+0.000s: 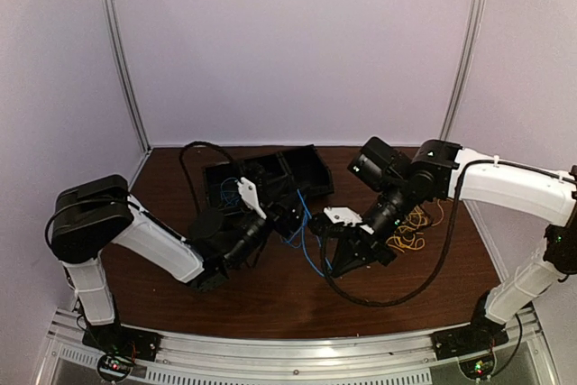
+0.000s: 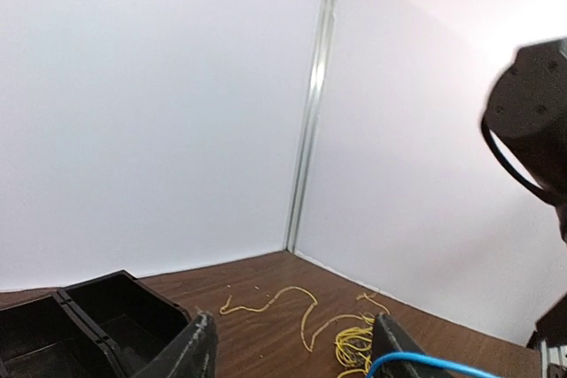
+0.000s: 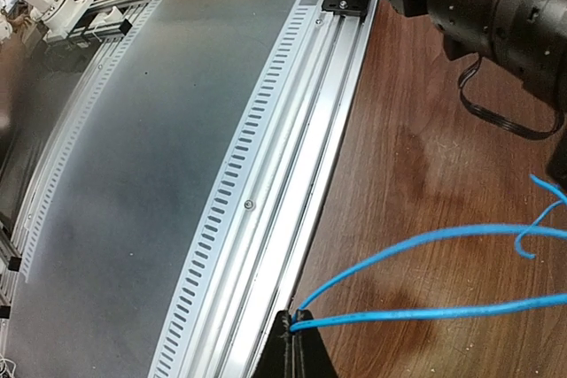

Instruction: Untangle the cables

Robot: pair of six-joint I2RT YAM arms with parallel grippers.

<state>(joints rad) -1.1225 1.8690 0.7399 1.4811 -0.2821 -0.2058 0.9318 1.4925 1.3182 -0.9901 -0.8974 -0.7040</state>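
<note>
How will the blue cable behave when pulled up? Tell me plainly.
Probably floppy: the blue cable sags in loose curves from the shut right gripper. Likely light, being such a thin strand. It may snag when pulled: its free end curls into a hook.

bins (image 1: 311, 173): table (image 1: 270, 299) rear-centre | cable pile (image 1: 410, 232): right of bins | strung cable (image 1: 303, 242): before bins, between arms

A blue cable (image 1: 305, 254) hangs strung across the middle, barring the centre lane. Behind it black bins (image 1: 270, 173) wall off the back, yellow cables (image 1: 410, 232) clutter the right; bare surface (image 1: 261, 308) lies open along the near front.
</note>
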